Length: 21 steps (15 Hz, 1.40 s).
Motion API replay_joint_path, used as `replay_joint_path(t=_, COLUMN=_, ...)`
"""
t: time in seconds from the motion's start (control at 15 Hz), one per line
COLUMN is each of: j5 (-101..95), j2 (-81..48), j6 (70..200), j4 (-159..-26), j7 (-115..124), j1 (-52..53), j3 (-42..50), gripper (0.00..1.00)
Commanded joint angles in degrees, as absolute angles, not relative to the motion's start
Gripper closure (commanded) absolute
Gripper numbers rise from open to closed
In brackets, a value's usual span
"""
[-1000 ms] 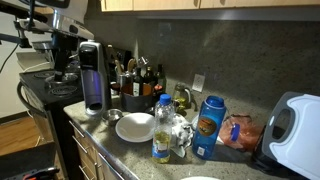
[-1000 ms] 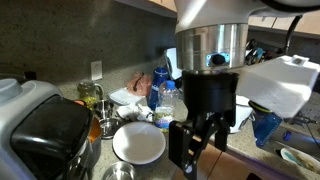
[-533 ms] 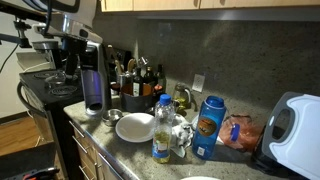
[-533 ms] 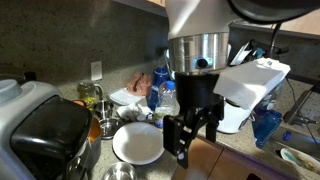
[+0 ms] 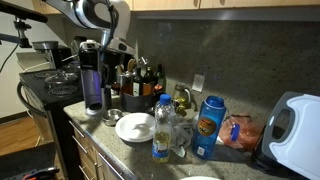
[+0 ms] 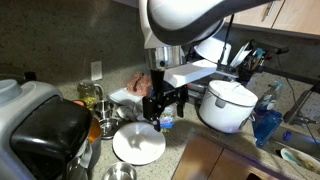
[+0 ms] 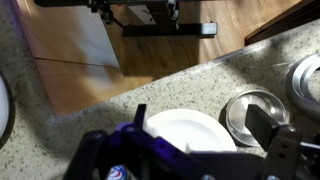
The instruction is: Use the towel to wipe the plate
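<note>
Fingers (image 7: 262,130) wide apart, empty, above plate (image 7: 195,128)

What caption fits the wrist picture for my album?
Open jaws hover over a white plate on a speckled counter, with a metal bowl beside it.

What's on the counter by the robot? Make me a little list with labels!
place: kitchen counter, speckled grey
plate: white, round, looks empty, lying flat on the counter
end effector: open, holding nothing, up in the air near the plate
towel: crumpled, grey, on the counter near the plate
wiping: not started
other stuff: clear bottle and blue canister beside the plate, toaster
</note>
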<state>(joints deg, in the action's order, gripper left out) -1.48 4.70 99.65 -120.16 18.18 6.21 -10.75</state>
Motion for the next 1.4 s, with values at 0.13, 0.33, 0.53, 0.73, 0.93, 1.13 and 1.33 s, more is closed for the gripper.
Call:
replay_joint_path(t=0.13, j5=-3.8, j2=-7.2, j6=103.4, j4=-107.8, j7=16.4, j1=6.2, j3=-7.9, gripper=0.0)
replay_joint_path(t=0.33, j5=-4.8, j2=-11.9, j6=105.8, j4=-102.7, j7=17.0, j1=6.4, j3=-6.2, gripper=0.0)
replay_joint_path(t=0.53, j5=-5.8, j2=-16.1, j6=107.5, j4=-98.0, j7=17.3, j1=6.7, j3=-4.8, gripper=0.0)
replay_joint_path(t=0.73, j5=-6.1, j2=-19.7, j6=111.3, j4=-94.8, j7=18.1, j1=7.2, j3=-3.9, gripper=0.0)
replay_joint_path(t=0.93, j5=-6.4, j2=-23.3, j6=116.2, j4=-92.7, j7=19.4, j1=7.6, j3=-2.8, gripper=0.0)
replay_joint_path(t=1.13, j5=-8.1, j2=-26.8, j6=120.2, j4=-91.4, j7=21.5, j1=8.3, j3=-1.0, gripper=0.0)
replay_joint_path(t=1.33, j5=-10.6, j2=-29.7, j6=123.2, j4=-91.0, j7=24.2, j1=9.4, j3=1.2, gripper=0.0)
